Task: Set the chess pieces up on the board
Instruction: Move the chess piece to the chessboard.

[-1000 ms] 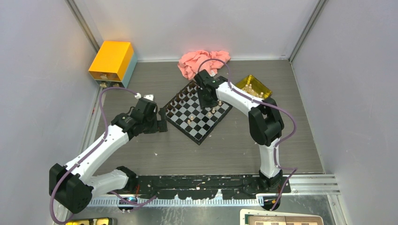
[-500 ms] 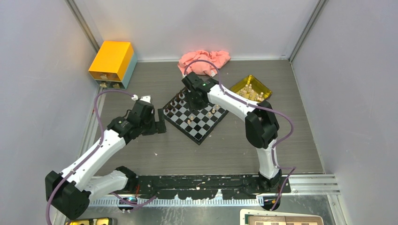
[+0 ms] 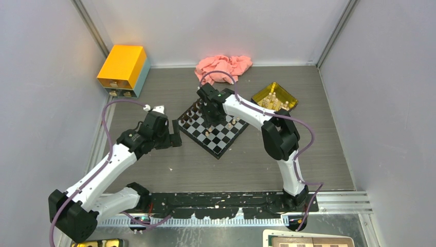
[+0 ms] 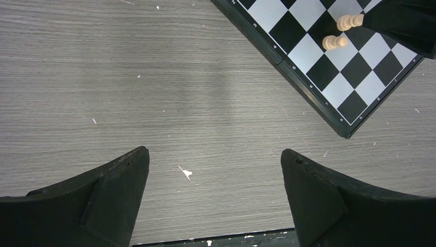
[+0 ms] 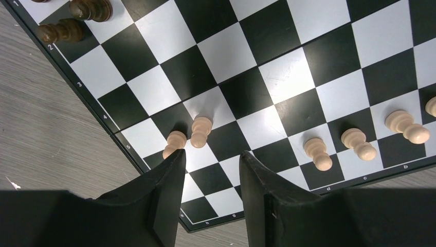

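The board (image 3: 222,142), black and pale grey checks, lies turned like a diamond at mid-table. Pale chess pieces (image 5: 200,131) stand in a row along its near edge, among them a pawn (image 5: 317,153). Dark pieces (image 5: 88,9) stand at the far corner. My right gripper (image 5: 213,154) hovers open over the board (image 5: 288,46). Nothing is between its fingers, and the left fingertip sits just beside a pale pawn (image 5: 174,143). My left gripper (image 4: 214,154) is wide open over bare table, left of the board's corner (image 4: 329,87). Two pale pawns (image 4: 337,41) show there.
A yellow see-through tray (image 3: 275,96) holding more pale pieces sits right of the board. A pink cloth (image 3: 224,68) lies at the back and a yellow box (image 3: 123,67) at the back left. Grey walls close in both sides.
My right arm has shifted slightly left over the board, and its jaws have widened a little. The left arm has hardly moved.
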`<action>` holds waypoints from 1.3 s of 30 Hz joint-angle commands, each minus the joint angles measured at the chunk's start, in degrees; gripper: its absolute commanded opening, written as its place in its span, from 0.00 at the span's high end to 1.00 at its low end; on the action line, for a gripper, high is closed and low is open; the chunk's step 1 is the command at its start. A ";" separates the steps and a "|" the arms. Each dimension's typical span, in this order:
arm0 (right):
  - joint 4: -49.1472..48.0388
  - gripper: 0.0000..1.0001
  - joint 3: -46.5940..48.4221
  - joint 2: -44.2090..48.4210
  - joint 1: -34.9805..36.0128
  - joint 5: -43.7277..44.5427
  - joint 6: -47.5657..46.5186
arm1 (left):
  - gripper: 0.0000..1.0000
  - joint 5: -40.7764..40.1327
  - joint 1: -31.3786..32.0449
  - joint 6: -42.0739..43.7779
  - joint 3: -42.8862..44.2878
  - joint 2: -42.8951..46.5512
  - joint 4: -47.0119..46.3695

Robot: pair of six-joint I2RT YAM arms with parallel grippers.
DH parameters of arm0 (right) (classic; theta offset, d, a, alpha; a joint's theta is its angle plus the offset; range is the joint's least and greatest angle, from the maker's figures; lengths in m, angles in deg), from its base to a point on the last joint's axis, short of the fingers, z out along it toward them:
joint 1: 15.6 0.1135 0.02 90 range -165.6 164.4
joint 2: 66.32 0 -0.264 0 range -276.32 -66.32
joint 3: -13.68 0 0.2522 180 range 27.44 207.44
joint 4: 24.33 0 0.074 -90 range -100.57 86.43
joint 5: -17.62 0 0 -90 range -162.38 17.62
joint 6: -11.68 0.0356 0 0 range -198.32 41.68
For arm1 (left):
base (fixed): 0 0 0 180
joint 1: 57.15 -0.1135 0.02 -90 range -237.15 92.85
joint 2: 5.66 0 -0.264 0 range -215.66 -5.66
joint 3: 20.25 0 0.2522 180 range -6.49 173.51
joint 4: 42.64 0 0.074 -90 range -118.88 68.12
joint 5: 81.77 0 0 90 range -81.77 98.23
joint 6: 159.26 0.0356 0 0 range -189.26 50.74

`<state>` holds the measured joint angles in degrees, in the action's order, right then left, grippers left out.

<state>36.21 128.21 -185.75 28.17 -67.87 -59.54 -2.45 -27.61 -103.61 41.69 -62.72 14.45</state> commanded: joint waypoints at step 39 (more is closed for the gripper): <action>-2.14 0.84 3.14 -2.80 0.48 -2.19 0.02 | 0.00 0.04 -0.27 0.41 -0.11 0.44 -1.56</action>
<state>34.70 129.11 -189.49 28.21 -70.14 -59.36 -2.42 -27.61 -103.48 41.25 -62.74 14.45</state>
